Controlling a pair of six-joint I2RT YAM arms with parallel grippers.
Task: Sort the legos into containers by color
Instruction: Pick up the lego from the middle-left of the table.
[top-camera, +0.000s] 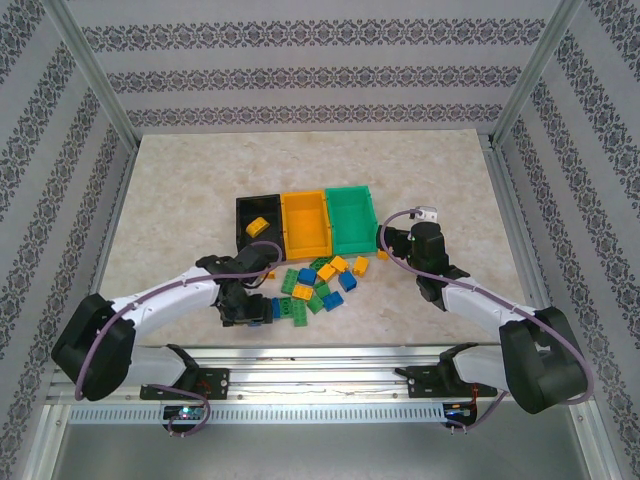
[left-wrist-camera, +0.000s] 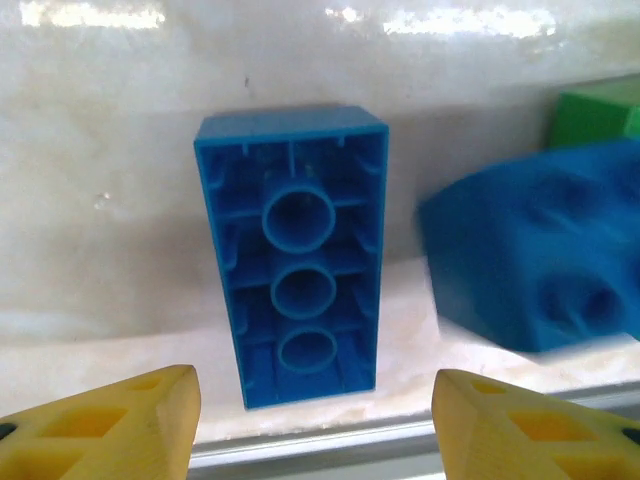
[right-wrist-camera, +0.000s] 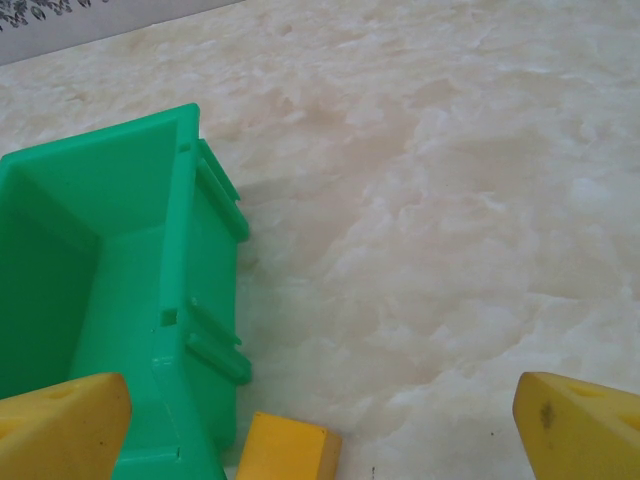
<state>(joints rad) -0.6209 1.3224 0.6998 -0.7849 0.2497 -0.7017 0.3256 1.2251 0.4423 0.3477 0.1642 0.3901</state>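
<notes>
Across the tabletop (top-camera: 180, 200), at six o'clock of the containers (top-camera: 352, 225), lie the legos (top-camera: 315, 285). My left fingers (left-wrist-camera: 130, 415) gape wide over a blue brick (left-wrist-camera: 295, 260), hollow side up: light, stiff, slick, I judge, so pinch its long walls. My right fingers (right-wrist-camera: 60, 425) gape empty by the green bin (right-wrist-camera: 120, 250).

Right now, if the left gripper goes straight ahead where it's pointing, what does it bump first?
Probably the blue brick, hollow side showing, centred ahead of the open left gripper. A second blue brick sits off to the right, outside that line. How far ahead is unclear.
</notes>
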